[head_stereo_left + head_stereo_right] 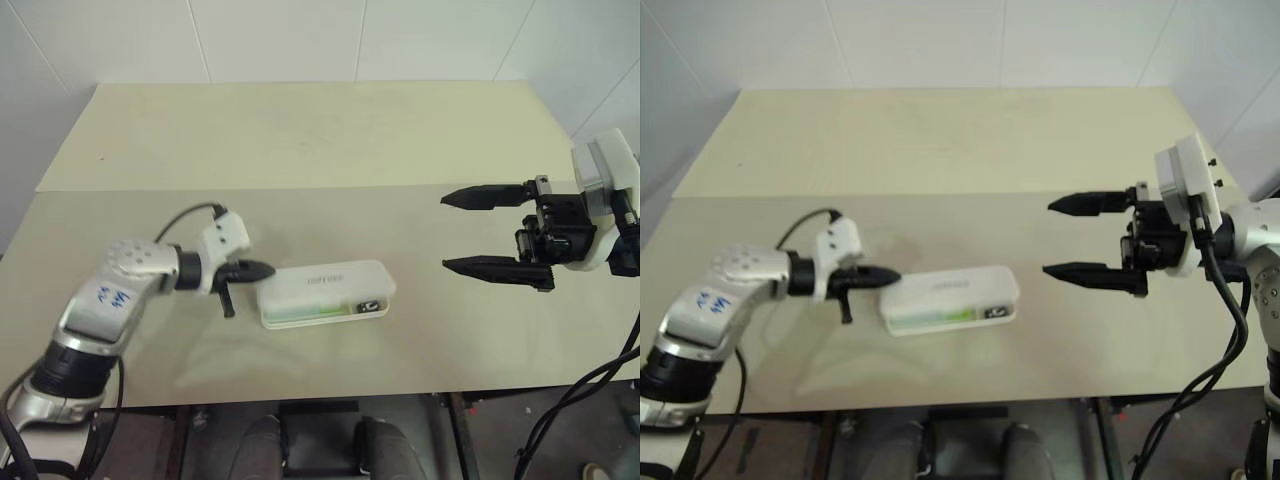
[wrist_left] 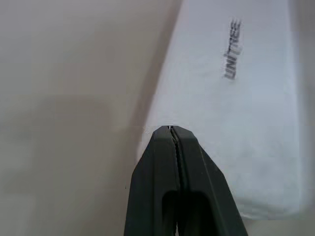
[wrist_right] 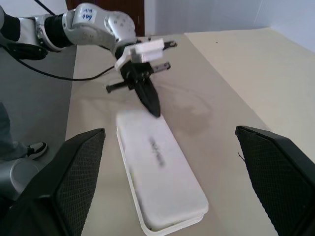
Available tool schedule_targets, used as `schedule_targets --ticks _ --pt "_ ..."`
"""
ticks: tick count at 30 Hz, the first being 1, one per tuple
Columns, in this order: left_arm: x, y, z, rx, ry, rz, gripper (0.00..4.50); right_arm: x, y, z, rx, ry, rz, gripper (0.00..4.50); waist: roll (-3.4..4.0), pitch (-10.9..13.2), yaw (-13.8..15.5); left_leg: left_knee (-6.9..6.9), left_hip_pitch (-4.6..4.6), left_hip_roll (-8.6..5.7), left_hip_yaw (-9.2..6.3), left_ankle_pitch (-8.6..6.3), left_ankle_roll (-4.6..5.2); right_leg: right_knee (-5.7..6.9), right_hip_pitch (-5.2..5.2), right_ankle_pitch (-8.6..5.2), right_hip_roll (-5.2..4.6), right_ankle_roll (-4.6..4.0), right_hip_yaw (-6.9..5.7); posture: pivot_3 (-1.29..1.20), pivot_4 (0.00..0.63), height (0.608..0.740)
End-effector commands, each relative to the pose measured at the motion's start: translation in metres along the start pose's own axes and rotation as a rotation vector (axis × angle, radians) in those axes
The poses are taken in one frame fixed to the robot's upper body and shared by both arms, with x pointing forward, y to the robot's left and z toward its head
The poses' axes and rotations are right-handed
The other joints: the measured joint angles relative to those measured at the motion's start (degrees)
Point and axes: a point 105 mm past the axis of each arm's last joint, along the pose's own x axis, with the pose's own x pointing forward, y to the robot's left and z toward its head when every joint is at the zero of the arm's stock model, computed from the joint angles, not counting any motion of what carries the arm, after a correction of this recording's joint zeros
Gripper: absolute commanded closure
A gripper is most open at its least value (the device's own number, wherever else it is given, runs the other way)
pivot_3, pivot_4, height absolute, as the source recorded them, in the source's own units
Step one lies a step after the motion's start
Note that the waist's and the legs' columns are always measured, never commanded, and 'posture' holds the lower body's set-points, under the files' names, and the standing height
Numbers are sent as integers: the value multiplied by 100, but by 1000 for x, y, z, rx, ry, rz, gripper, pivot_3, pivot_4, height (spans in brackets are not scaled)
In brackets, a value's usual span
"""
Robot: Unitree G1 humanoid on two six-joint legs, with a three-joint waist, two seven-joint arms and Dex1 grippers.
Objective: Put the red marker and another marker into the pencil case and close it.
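Near the front edge of the table [image 1: 300, 130] lies the pencil case [image 1: 325, 292], lid lowered, a lime-green strip showing along its front seam. The left gripper [image 1: 262, 269], fingers pressed together, has its tip at the case's left end. Beyond, the right gripper [image 1: 458, 232] hangs above the table with fingers spread wide, empty.

1. The case [image 1: 322, 292] lay on the table [image 1: 300, 140], near its front edge and about mid-width.
2. The left gripper [image 1: 262, 270] sat at the case's left end, its tips over the lid's edge.
3. The right gripper [image 1: 462, 232] hung above the table, well apart to the case's right.
4. The case lay lengthwise between the 2 grippers.
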Motion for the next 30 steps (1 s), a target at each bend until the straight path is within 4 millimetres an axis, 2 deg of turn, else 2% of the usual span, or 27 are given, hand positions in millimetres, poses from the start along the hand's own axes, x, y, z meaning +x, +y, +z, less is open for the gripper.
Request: schedule_targets --ticks 1,8,12,15,18,23,27,30 --pt "11 -20 -17 1 54 -34 4469 1 3 8 -44 -4 14 0 6 -6 3 3 2 -1 0 0 0 -1 1 0 -2 0 1 0 150 740" --pt "16 -27 -30 28 97 -26 4469 3 0 7 -46 4 14 0 13 -36 2 8 11 -1 0 -1 2 -9 5 0 -5 -1 4 0 150 740" --pt "22 -30 -10 11 2 -46 4469 4 0 5 -45 9 10 0 21 -43 18 9 11 -4 1 -2 4 -10 7 0 -8 0 4 0 150 740" --pt "34 -41 13 -14 -87 -111 4469 6 -1 4 -43 12 5 0 20 -44 41 13 8 -4 0 -2 4 -8 7 0 -8 0 3 0 150 740" --pt "42 -53 19 -40 -100 -172 4469 7 -2 3 -39 13 2 0 20 -44 45 16 6 -4 -1 -2 4 -8 5 0 -6 0 3 0 150 740" --pt "50 -62 20 -63 -85 -189 4469 8 -2 0 -33 19 -6 0 20 -44 29 14 7 -3 -1 -2 4 -7 4 0 -4 0 3 0 150 740" --pt "43 -57 22 -64 -96 -169 4469 7 -3 0 -37 25 -15 0 20 -44 16 15 7 -3 -1 -2 4 -8 5 0 -5 0 3 0 150 740" --pt "24 -37 30 -80 -148 -98 4469 6 -4 3 -36 19 -11 0 20 -43 6 13 6 -2 -3 -2 4 -9 4 0 -5 -1 3 0 150 740"
